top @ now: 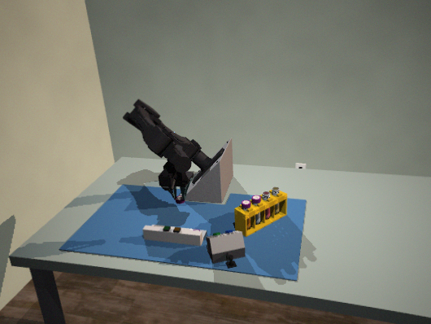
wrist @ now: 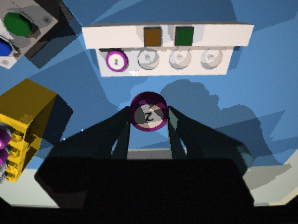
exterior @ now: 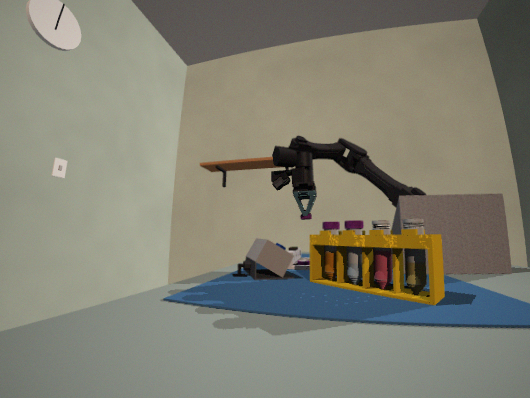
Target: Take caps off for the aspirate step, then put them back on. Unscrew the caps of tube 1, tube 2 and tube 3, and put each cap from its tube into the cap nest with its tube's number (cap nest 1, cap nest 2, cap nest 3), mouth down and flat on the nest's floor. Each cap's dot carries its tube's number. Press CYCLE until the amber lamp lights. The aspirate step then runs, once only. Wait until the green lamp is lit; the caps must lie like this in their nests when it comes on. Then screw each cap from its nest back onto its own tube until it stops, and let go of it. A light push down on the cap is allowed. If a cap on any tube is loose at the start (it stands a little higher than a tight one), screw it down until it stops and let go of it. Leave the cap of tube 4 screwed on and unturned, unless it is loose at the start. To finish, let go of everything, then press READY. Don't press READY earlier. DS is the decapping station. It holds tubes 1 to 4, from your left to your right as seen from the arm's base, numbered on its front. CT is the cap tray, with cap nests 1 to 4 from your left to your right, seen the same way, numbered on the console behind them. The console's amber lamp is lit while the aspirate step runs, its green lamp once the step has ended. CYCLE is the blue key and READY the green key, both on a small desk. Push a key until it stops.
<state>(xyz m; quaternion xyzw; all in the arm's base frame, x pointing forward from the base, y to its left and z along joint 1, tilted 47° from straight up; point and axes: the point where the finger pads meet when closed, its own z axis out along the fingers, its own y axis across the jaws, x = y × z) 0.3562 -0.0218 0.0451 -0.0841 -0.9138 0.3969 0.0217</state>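
Note:
My gripper [wrist: 148,112] [top: 179,198] [exterior: 306,214] is shut on the purple cap marked 2 [wrist: 148,114] [exterior: 306,217] and holds it in the air over the blue mat, short of the cap tray [wrist: 225,70] [top: 163,235]. Cap 1 [wrist: 116,61] lies in nest 1. Nest 2 [wrist: 148,58] and the two nests right of it are empty. On the yellow station [top: 262,213] [exterior: 375,290] [wrist: 25,120], tube 1 [top: 276,190] [exterior: 413,224] and tube 2 [top: 266,194] [exterior: 381,225] are uncapped. Tube 3 [top: 256,199] [exterior: 354,224] and tube 4 [top: 245,204] [exterior: 331,225] carry purple caps.
The console's amber lamp [wrist: 152,36] and green lamp [wrist: 184,35] look dark. The small desk [top: 226,246] [exterior: 270,257] holds the green key [wrist: 17,23] and blue key [wrist: 4,47]. A grey wedge block [top: 215,179] [exterior: 460,230] stands by the arm's base.

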